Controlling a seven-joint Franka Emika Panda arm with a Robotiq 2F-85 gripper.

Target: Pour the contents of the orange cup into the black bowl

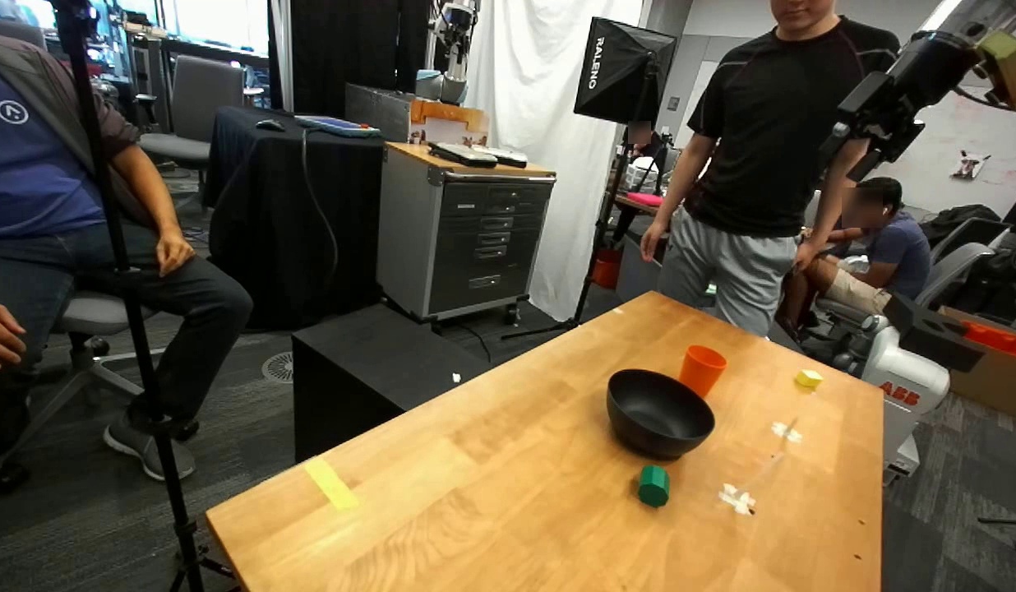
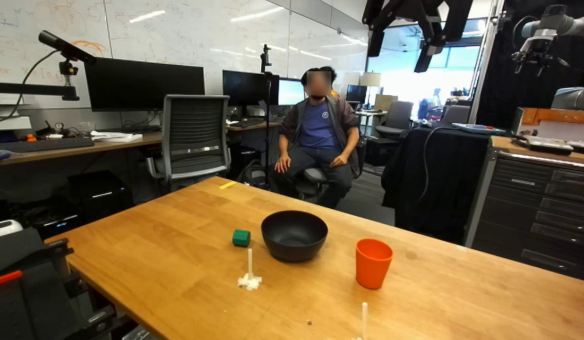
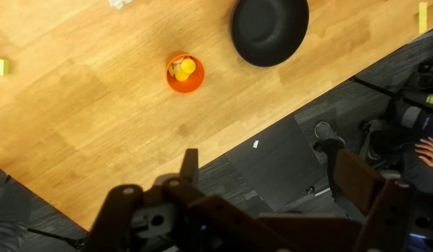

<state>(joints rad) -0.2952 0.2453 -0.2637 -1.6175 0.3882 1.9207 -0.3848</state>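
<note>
The orange cup [image 2: 373, 264] is standing upright on the wooden table [image 2: 155, 236], mouth up, near the black bowl [image 2: 294, 236] but not touching it; in the wrist view a gap is separating the two. The contents [image 3: 184, 70], rounded yellow pieces with paler ones among them, are resting inside the cup. The gripper [image 3: 267, 166] is hanging high above table level, well apart from the cup; its jaws are standing spread — nothing is sitting between them.

The cup is looking like thin, fairly stiff plastic, so it is probably weighing little, and the small load is likely adding not much more. The wall is appearing smooth; slipping or turning in the grip is therefore posing the main risk during the tilt. The taper is widening toward the mouth and is likely working against a downward slide. Hard squeezing is risking a flexed upper wall, while breakage is seeming unlikely.

Opposite outer sides of the wall, at about mid-height, are offering the best hold — the rim is then being left free for pouring, and the fingers [image 3: 190, 166] are avoiding the contents. Moderate closing force is probably suiting the cup. The approach is calling for care on the bowl side, since the bowl is standing close by.
</note>
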